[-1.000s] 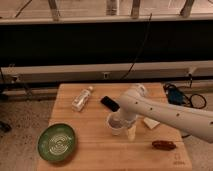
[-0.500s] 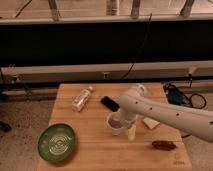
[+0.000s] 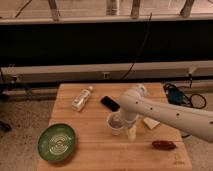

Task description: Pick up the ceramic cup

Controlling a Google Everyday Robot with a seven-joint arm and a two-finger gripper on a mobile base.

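The ceramic cup [image 3: 114, 124] is a small whitish tapered cup standing upright near the middle of the wooden table [image 3: 90, 150]. My white arm comes in from the right and bends down over the cup. The gripper [image 3: 121, 121] is at the cup's right rim, right at or around it, mostly hidden under the arm's wrist. The cup's base rests on the table.
A clear plastic bottle [image 3: 81, 98] lies at the back left. A black phone-like object [image 3: 110, 103] lies behind the cup. A green round bowl [image 3: 56, 142] sits front left. A pale block [image 3: 131, 133], a white piece [image 3: 151, 123] and a brown object [image 3: 163, 145] lie to the right.
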